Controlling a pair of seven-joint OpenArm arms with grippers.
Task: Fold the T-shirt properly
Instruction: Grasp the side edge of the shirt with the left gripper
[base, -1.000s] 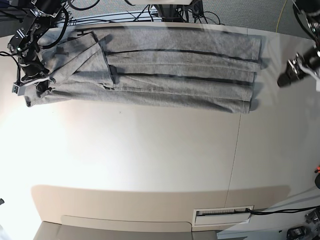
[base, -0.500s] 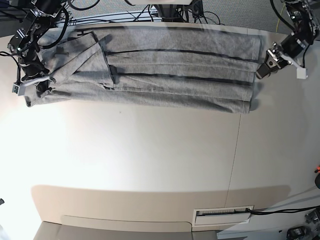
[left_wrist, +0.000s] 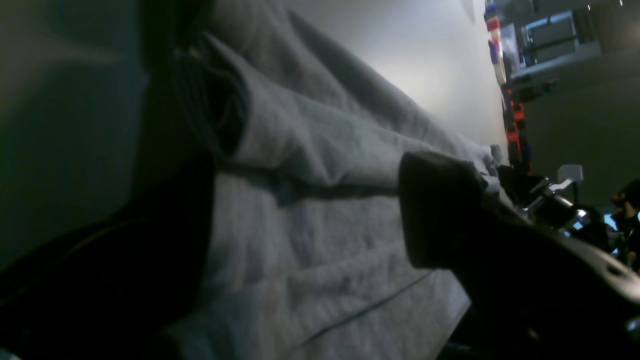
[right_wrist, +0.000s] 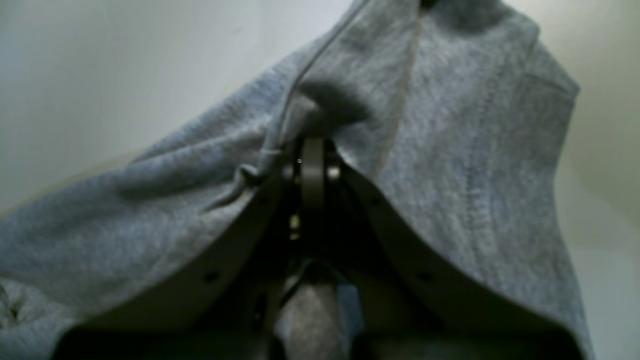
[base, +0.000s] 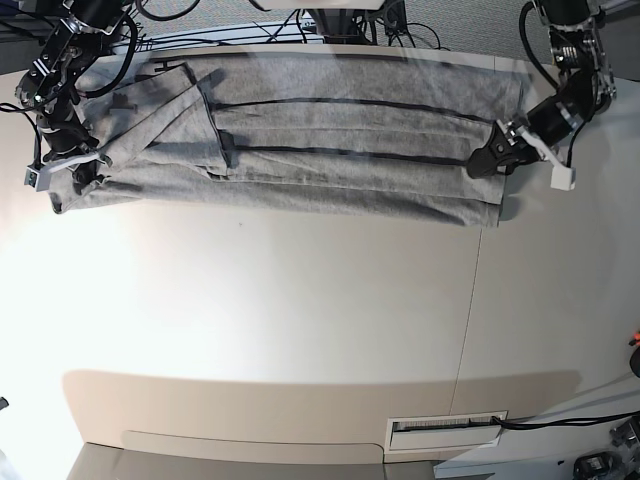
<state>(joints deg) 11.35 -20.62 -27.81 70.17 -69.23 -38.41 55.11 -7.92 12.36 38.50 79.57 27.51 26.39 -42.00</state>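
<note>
While the T-shirt lay folded into a long narrow band across the far side of the surface, its long axis ran straight from one arm to the other, collar end toward the right arm and hem end toward the left. The right gripper sat at the sleeve-and-shoulder end, jaws pressed together and pinching a bunch of grey cloth; the right wrist view showed fabric beneath both fingers and gathered at their tips. The left gripper was at the opposite short edge, just over the hem corner, jaws spread wide with nothing between them, one dark finger above the pleated layers. So each arm stood at its own end of the band. The next fold looked likely to bring one short end toward the other, and the left jaws would first need to close on the hem layers directly beneath them.
</note>
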